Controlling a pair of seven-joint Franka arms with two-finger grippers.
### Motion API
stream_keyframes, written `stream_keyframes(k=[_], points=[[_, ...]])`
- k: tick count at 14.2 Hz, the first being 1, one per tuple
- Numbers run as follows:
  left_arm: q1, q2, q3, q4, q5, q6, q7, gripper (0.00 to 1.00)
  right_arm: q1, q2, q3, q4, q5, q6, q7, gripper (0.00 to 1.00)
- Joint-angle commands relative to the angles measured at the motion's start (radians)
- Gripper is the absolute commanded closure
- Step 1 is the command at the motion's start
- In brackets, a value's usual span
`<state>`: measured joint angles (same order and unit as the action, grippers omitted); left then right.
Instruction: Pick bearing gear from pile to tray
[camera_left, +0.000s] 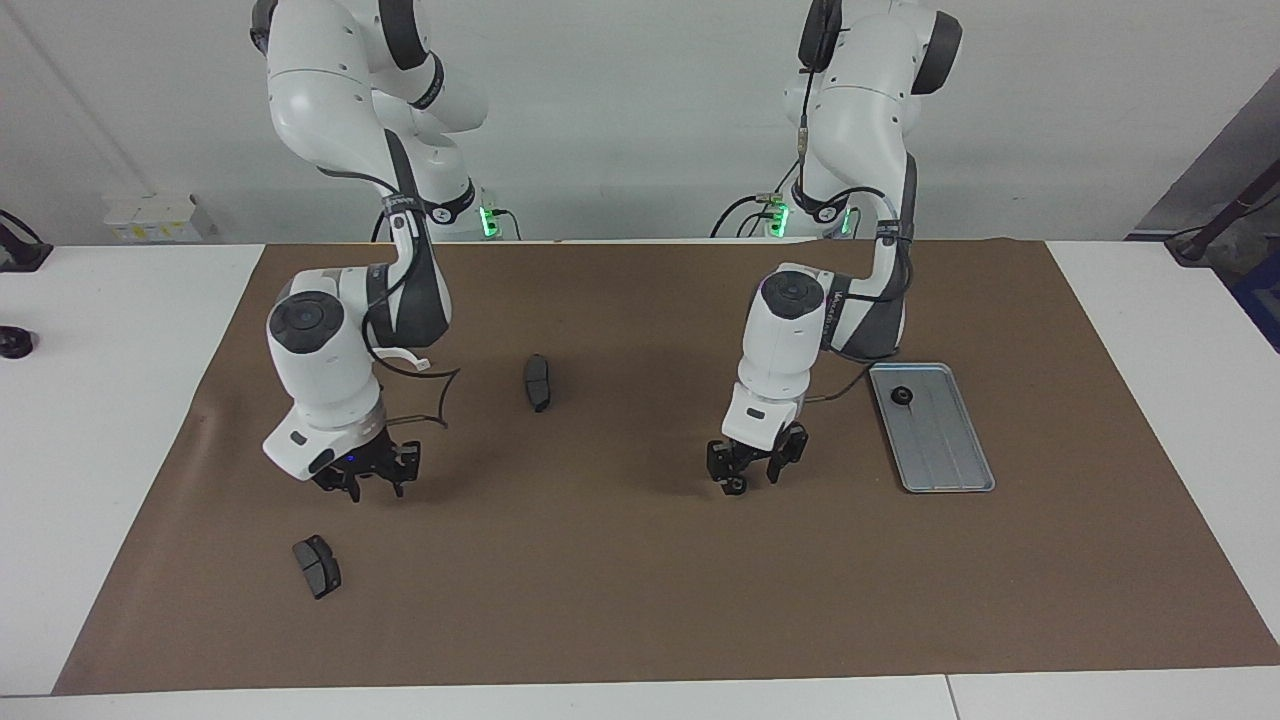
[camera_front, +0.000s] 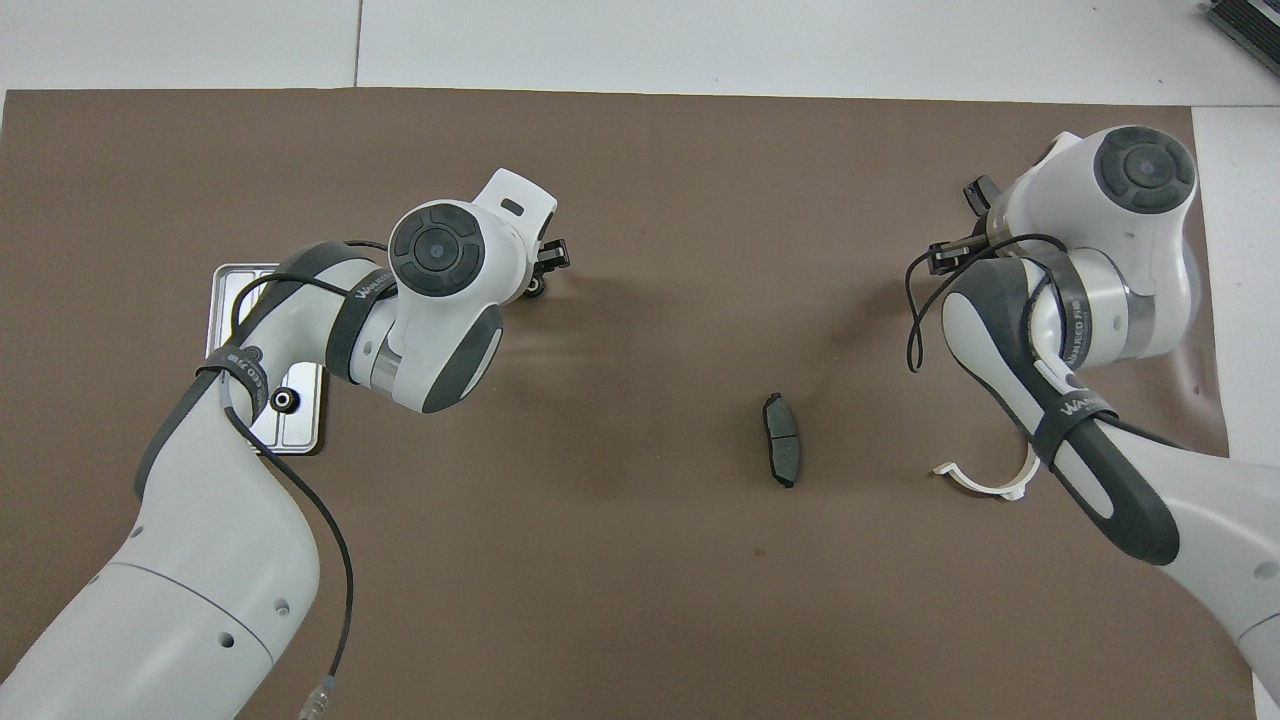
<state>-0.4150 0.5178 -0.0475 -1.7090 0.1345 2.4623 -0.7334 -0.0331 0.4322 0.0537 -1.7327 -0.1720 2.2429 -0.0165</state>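
Observation:
A small black bearing gear (camera_left: 737, 485) lies on the brown mat, toward the middle of the table from the tray. My left gripper (camera_left: 745, 472) is down at it, open, with a finger on either side; from overhead the left gripper (camera_front: 546, 268) mostly covers this gear (camera_front: 537, 290). The silver-grey grooved tray (camera_left: 940, 440) lies at the left arm's end of the table, with another bearing gear (camera_left: 901, 396) at its end nearer the robots. My right gripper (camera_left: 368, 482) hangs open and empty low over the mat at the right arm's end.
A dark brake pad (camera_left: 538, 382) lies mid-table, and another brake pad (camera_left: 317, 566) lies farther from the robots than the right gripper. A white curved bracket (camera_front: 985, 487) lies partly under the right arm. White tabletop (camera_left: 120, 420) borders the mat.

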Motion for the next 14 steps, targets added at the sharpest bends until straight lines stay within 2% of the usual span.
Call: stream_keyframes(k=[1, 3, 7, 10, 14], points=[[-0.024, -0.004, 0.018, -0.047, 0.022, 0.047, -0.026, 0.25, -0.05, -0.052, 0.017, -0.106, -0.004, 0.015, -0.023, 0.41], [-0.044, -0.004, 0.018, -0.069, 0.022, 0.047, -0.04, 0.25, -0.085, -0.07, 0.018, -0.151, -0.004, 0.026, -0.062, 0.41], [-0.033, -0.004, 0.02, -0.05, 0.023, 0.055, -0.04, 0.31, -0.085, -0.075, 0.02, -0.177, 0.034, 0.038, -0.059, 0.44], [-0.03, -0.002, 0.02, -0.047, 0.033, 0.073, -0.04, 0.39, -0.079, -0.078, 0.021, -0.211, 0.037, 0.115, -0.057, 0.47], [-0.033, 0.007, 0.02, -0.044, 0.045, 0.081, -0.041, 0.41, -0.084, -0.078, 0.02, -0.24, 0.037, 0.15, -0.062, 0.52]])
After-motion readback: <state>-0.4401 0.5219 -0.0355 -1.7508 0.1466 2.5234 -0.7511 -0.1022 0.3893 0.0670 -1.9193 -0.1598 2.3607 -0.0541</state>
